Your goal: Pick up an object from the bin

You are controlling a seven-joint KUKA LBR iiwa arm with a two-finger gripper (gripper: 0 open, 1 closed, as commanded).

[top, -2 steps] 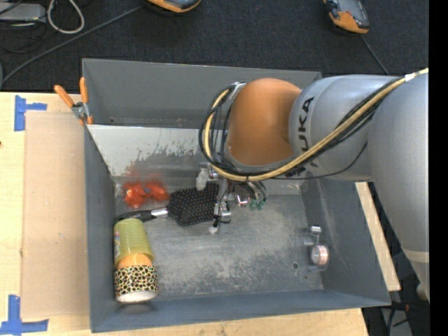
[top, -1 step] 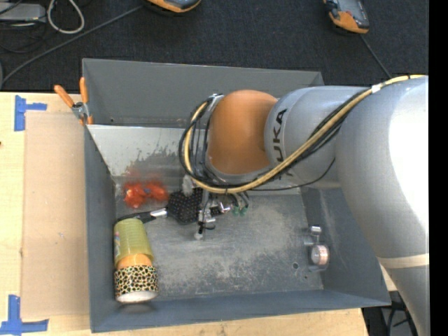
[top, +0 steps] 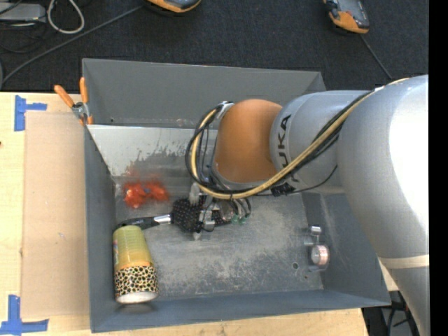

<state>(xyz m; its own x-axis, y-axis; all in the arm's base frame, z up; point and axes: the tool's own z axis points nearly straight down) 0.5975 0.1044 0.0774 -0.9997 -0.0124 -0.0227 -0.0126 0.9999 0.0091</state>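
1. You will find the arm (top: 364, 159) entering from 3 o'clock. Its orange cover (top: 241, 149) hangs over the middle of the bin (top: 210, 89).
2. The gripper (top: 208, 221) is under that cover, low over the grey floor and a little toward 9 o'clock from the floor's centre.
3. You cannot tell from this view whether the pincer is open, closed or holding anything, because the wrist hides it.
4. The nearest thing is a black hairbrush (top: 183, 216). Its bristled head lies right against the gripper at 9 o'clock, and its handle points on toward 9 o'clock. You cannot tell whether the two touch.
5. At 10 o'clock from the gripper, an orange crumpled thing (top: 143, 193) lies by the sloping wall.
6. At 8 o'clock, a yellow cup (top: 133, 263) with a leopard-print band lies on its side in the corner.
7. At 4 o'clock, well apart from the gripper, sits a small metal knob (top: 318, 254).
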